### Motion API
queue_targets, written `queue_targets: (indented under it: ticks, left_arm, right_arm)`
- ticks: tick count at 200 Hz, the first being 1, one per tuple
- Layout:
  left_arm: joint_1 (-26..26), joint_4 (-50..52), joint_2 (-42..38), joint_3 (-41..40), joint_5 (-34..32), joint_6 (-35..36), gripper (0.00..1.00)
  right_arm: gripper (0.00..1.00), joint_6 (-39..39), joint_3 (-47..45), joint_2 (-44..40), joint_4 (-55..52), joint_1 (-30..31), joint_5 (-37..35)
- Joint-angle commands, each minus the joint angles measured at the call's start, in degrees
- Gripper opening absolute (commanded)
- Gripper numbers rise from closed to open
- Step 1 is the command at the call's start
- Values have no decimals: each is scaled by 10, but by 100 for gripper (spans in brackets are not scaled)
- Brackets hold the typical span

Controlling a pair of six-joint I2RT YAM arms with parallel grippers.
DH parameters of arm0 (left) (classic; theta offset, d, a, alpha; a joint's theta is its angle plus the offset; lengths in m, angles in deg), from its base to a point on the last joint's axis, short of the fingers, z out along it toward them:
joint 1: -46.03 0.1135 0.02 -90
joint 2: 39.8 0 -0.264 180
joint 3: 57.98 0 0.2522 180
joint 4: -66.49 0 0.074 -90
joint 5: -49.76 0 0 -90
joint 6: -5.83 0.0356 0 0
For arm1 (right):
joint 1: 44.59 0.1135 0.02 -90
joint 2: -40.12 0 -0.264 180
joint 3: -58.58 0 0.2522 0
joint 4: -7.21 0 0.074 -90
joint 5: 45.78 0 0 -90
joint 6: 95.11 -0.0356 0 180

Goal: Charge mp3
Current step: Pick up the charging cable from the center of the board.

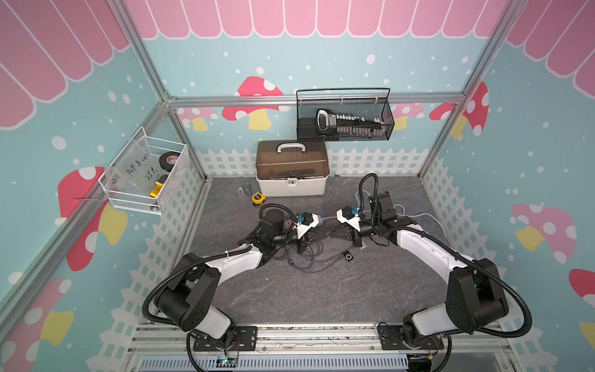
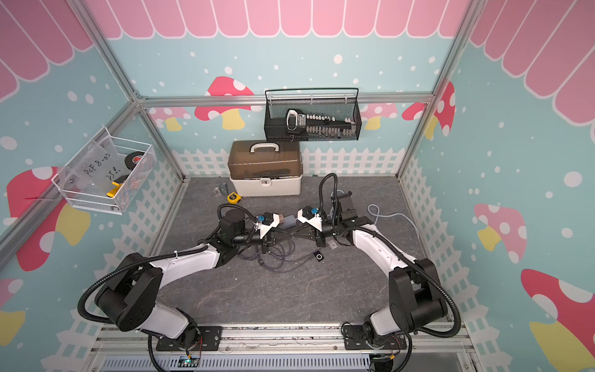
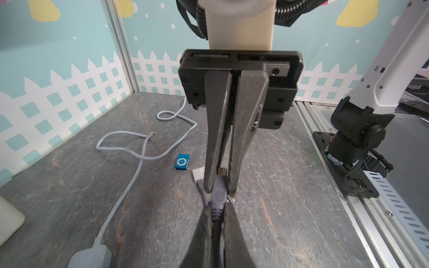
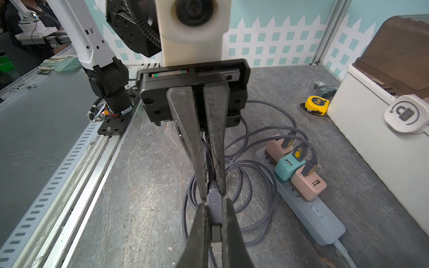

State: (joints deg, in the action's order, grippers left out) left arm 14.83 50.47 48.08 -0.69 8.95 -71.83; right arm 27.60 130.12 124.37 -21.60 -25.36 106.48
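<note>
A purple-grey charging cable (image 4: pixel 255 185) lies coiled on the table, and one plug (image 3: pixel 218 195) of it is lifted between both grippers. My left gripper (image 3: pixel 217 208) is shut on the cable at the plug's ribbed collar. My right gripper (image 4: pixel 214 208) is shut on the plug body, whose connector tip (image 4: pixel 216 233) sticks out between its fingers. In both top views the two grippers (image 1: pixel 322 237) (image 2: pixel 296 236) meet tip to tip at mid-table. A blue mp3 (image 3: pixel 182 161) lies flat on the table. A silver mp3 (image 3: pixel 197 174) beside it is partly hidden behind the right fingers.
A grey power strip (image 4: pixel 308 208) carries pink and teal chargers (image 4: pixel 287 167) with cables plugged in. Its pale cord (image 3: pixel 139 148) loops toward the right wall. A white toolbox (image 1: pixel 291 174) and a yellow tape measure (image 1: pixel 257 197) stand at the back. Wire baskets (image 1: pixel 344 116) (image 1: pixel 145 174) hang on the walls.
</note>
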Motion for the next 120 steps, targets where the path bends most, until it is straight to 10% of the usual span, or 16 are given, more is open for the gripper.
queue_targets:
  ticks: [1, 64, 120]
  left_arm:
    - [-1, -21, 11, 17, 27, -5, 3]
    - [4, 0, 3, 29, 7, 12, 0]
    - [33, 106, -27, 43, -86, 96, 0]
  right_arm:
    - [2, 7, 15, 6, 3, 3, 14]
    - [51, -78, -5, -6, 49, -3, -83]
    - [59, -304, -96, -86, 159, -28, -305]
